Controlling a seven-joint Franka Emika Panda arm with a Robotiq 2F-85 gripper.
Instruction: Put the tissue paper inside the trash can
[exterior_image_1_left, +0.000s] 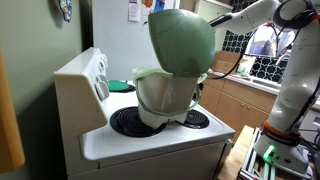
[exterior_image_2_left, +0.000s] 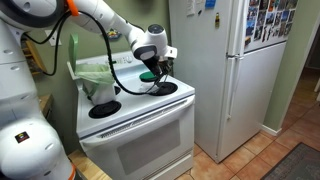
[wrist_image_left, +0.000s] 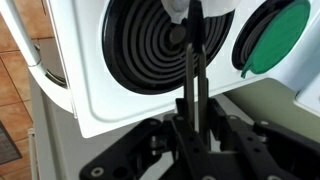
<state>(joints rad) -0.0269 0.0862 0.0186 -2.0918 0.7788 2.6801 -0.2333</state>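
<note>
The trash can (exterior_image_1_left: 165, 97) stands on the white stove, cream body with a pale green rim. Its sage-green domed lid (exterior_image_1_left: 182, 42) is swung up and open. It also shows in an exterior view (exterior_image_2_left: 98, 84) at the stove's left side. My gripper (exterior_image_2_left: 157, 68) hangs over the burners to the right of the can. In the wrist view the gripper (wrist_image_left: 192, 14) is shut, and white tissue paper (wrist_image_left: 183, 7) is pinched at its fingertips above a black coil burner (wrist_image_left: 150, 50). In one exterior view the open lid hides the gripper.
A green round object (wrist_image_left: 283, 38) lies on the neighbouring burner, also seen in an exterior view (exterior_image_2_left: 149, 75). The stove's raised back panel (exterior_image_1_left: 88, 75) has knobs. A white fridge (exterior_image_2_left: 225, 70) stands beside the stove. Wooden cabinets (exterior_image_1_left: 235, 100) are behind it.
</note>
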